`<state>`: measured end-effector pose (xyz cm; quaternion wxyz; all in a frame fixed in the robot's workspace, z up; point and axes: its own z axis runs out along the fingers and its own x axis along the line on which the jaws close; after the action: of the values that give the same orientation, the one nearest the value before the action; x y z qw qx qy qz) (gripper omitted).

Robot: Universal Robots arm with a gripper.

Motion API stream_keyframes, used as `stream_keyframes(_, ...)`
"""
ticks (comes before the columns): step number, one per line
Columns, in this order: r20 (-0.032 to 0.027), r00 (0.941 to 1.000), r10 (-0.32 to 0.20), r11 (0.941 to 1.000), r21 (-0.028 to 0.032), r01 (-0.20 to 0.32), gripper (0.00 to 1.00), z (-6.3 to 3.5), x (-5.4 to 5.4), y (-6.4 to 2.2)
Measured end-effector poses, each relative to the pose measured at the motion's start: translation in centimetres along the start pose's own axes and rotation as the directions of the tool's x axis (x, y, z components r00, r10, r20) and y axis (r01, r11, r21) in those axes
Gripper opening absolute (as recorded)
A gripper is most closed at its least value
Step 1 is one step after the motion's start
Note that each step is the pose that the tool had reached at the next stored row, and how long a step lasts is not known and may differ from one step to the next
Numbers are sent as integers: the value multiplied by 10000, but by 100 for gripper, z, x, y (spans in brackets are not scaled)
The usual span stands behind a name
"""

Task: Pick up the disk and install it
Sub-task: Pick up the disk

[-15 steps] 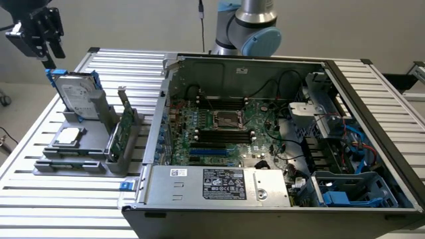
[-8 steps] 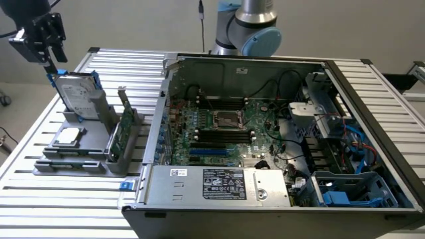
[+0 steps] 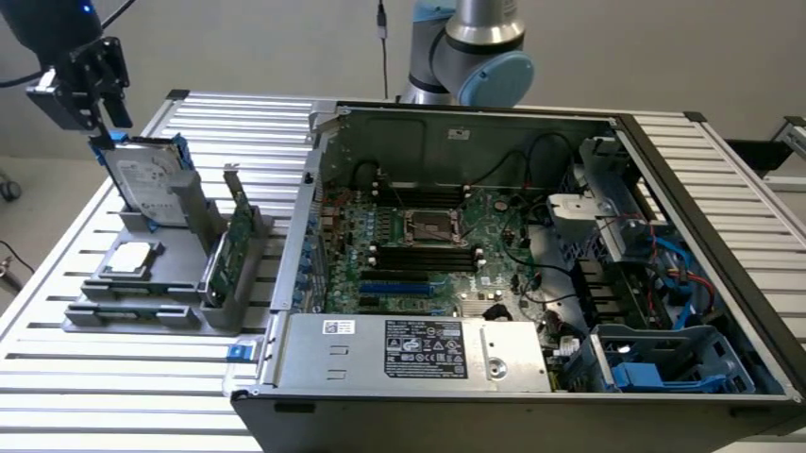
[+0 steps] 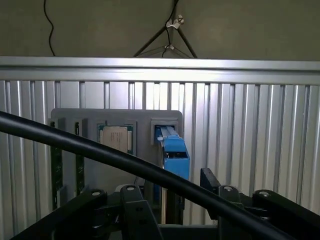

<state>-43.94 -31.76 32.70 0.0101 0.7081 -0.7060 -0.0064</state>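
The disk, silver-grey with a white label and a blue frame, stands on edge in the grey holder at the exterior view's left. My gripper hangs just above its top edge, fingers apart and holding nothing. In the wrist view the disk's blue-framed edge lies in line with the gap between my two black fingers, which stand wide on either side of it. My gripper is open there too.
The holder also carries a small square silver chip and an upright green circuit card. An open computer case fills the middle and right, with a blue drive bay at its near right corner. A black cable crosses the wrist view.
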Motion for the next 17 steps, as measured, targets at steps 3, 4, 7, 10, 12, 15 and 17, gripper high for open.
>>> stream_keyframes(3, 0, 10000, -8, 10000, 1, 8, 54, 54, 0, -1)
stream_keyframes(4, 1, 10000, -9, 10000, 2, 9, 54, 74, 0, -1)
stream_keyframes(7, 0, 10000, -15, 10000, 1, 15, 54, 127, 0, 0)
stream_keyframes(10, 0, 10000, -22, 10000, 2, 22, 54, 183, -1, 0)
stream_keyframes(12, 0, 10000, -26, 10000, 1, 26, 54, 218, -1, 2)
stream_keyframes(15, 0, 10000, -33, 10000, -4, 33, 54, 272, -1, 10)
stream_keyframes(17, 0, 10000, -37, 10000, -8, 37, 54, 307, -1, 19)
